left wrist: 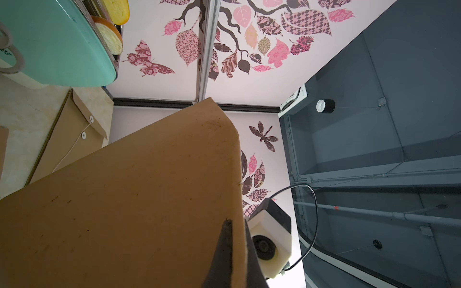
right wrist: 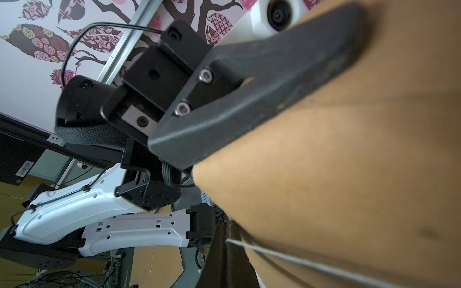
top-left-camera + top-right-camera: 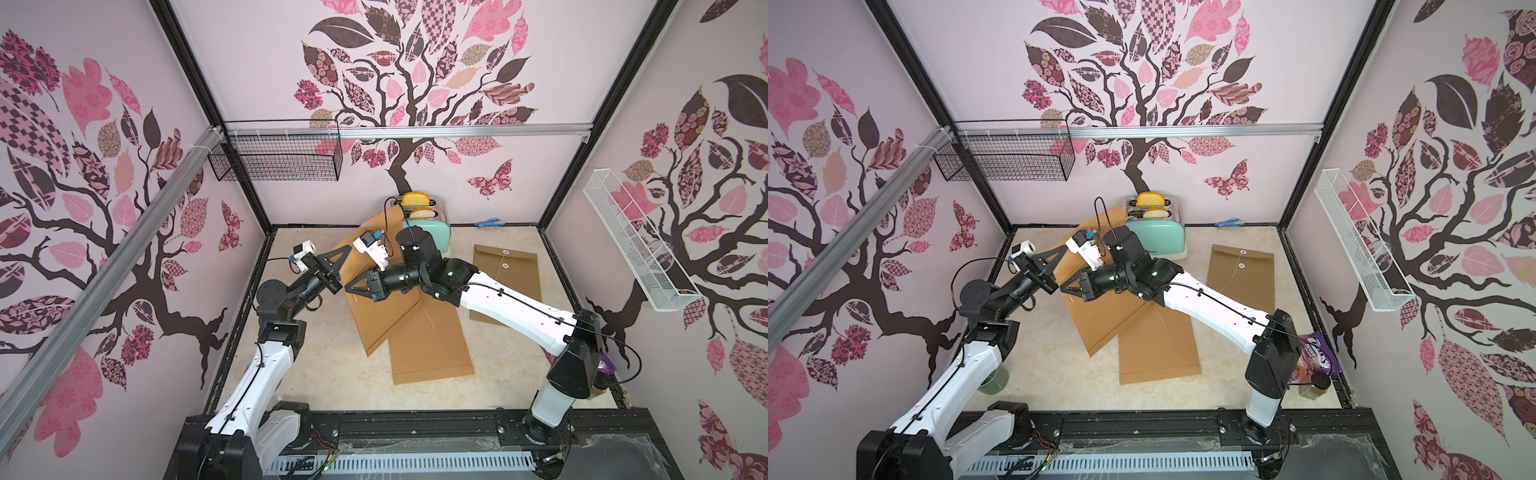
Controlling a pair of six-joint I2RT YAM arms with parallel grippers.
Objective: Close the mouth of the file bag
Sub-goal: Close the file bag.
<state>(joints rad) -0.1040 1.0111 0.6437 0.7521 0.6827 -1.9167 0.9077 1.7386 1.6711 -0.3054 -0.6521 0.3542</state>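
Note:
A brown paper file bag hangs tilted, its lower end in the air above the table and its upper end raised toward the toaster. My left gripper is shut on the bag's raised side edge; in the left wrist view its jaws pinch that edge of the file bag. Just below it, my right gripper is shut on the bag's thin white string, which runs taut from the closed jaws across the file bag. The bag's mouth and button are hidden.
A second file bag lies flat under the held one, and a third lies to the right with its string loose. A mint toaster stands at the back. A purple snack bag, a jar and a green cup sit near the arm bases.

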